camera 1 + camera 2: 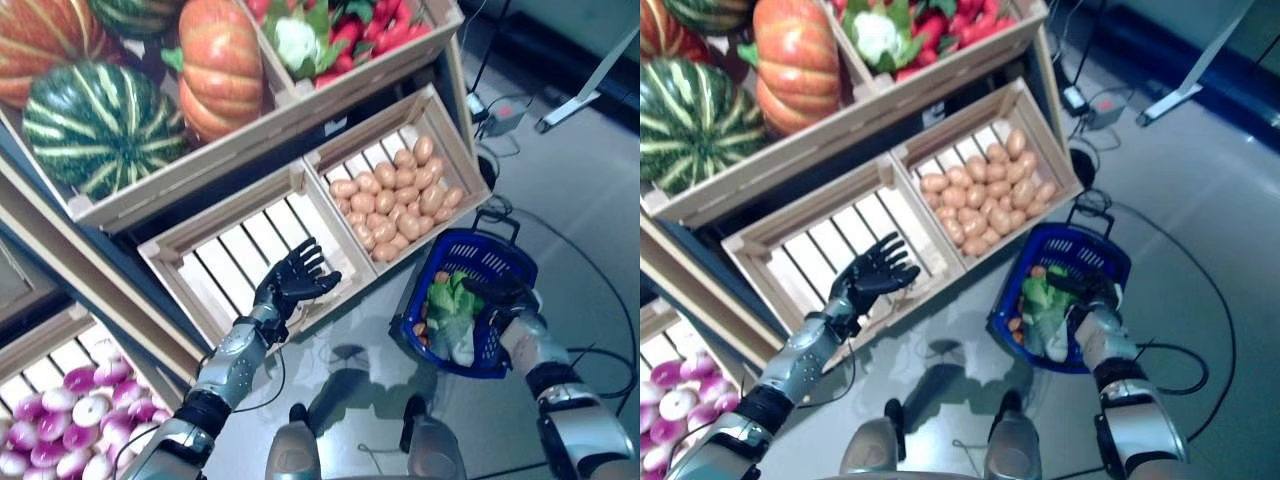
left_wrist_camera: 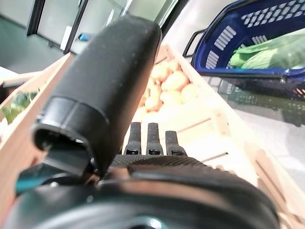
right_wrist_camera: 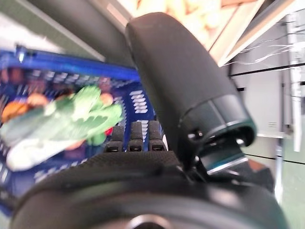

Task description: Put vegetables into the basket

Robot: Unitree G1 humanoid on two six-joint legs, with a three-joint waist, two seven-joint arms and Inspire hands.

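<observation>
Left eye view: left robot hand (image 1: 293,282) spread; right robot hand (image 1: 497,292) open over basket (image 1: 500,262).

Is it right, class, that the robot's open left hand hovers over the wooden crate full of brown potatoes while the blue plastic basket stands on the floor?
Not quite. The open left hand hovers over the empty wooden slatted crate, as the left eye view shows; the brown potatoes fill the crate beside it. The blue plastic basket does stand on the floor.
</observation>
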